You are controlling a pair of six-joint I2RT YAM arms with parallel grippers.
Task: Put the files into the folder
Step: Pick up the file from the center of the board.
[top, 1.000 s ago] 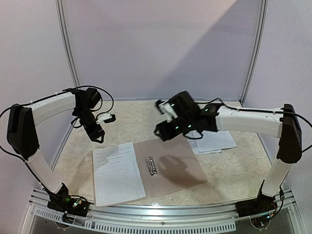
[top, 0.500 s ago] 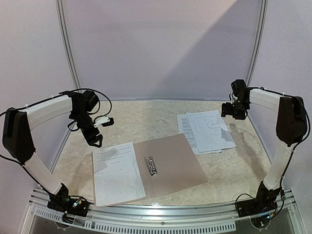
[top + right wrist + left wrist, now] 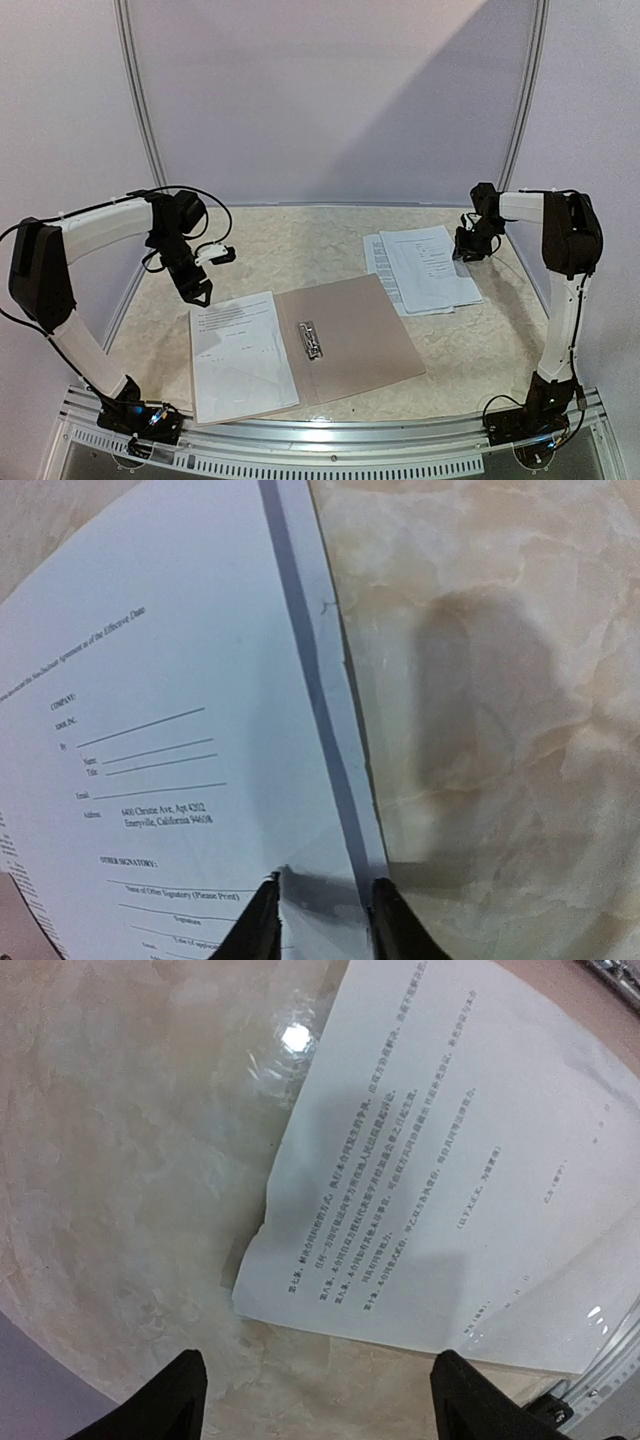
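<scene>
Files lie as a loose stack of white printed sheets on the right side of the marbled surface. Their long axis runs from the near edge toward the back wall, slightly fanned. The right claw sits low at the stack's right long edge. Its fingers are narrowly parted and released, straddling that paper edge; the gap is too wide for them to be pinching a thin sheet. The folder lies open and flat in the centre, to the left of the stack and nearer the arm bases, its metal clip along the spine. One printed sheet already rests on its left flap. The left claw hovers above that sheet's far corner, fingers spread wide and holding nothing. Judging from this, the right arm is by far the nearer to the loose stack. Any carry would travel leftward and toward the bases, onto the folder's bare right flap.
</scene>
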